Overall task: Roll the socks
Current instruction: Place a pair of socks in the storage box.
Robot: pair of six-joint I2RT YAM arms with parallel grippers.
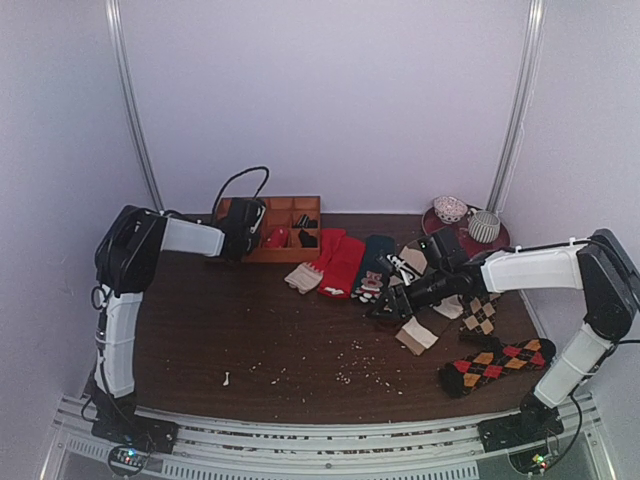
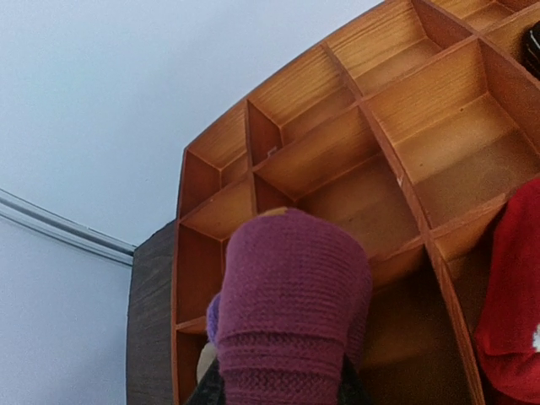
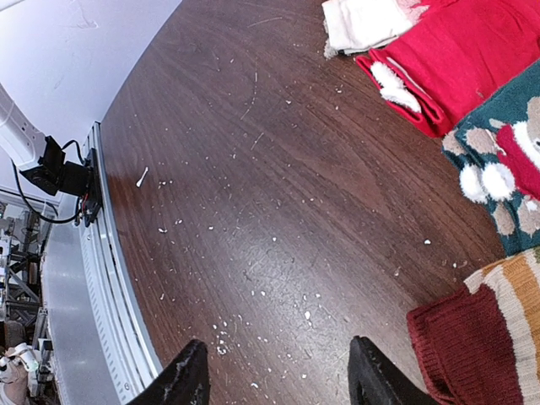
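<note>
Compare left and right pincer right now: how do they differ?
The left pincer is shut on a purple knit sock; the right pincer is open and empty. The left pincer hangs over the wooden compartment tray; the right pincer is over bare table, beside a maroon striped sock.
</note>
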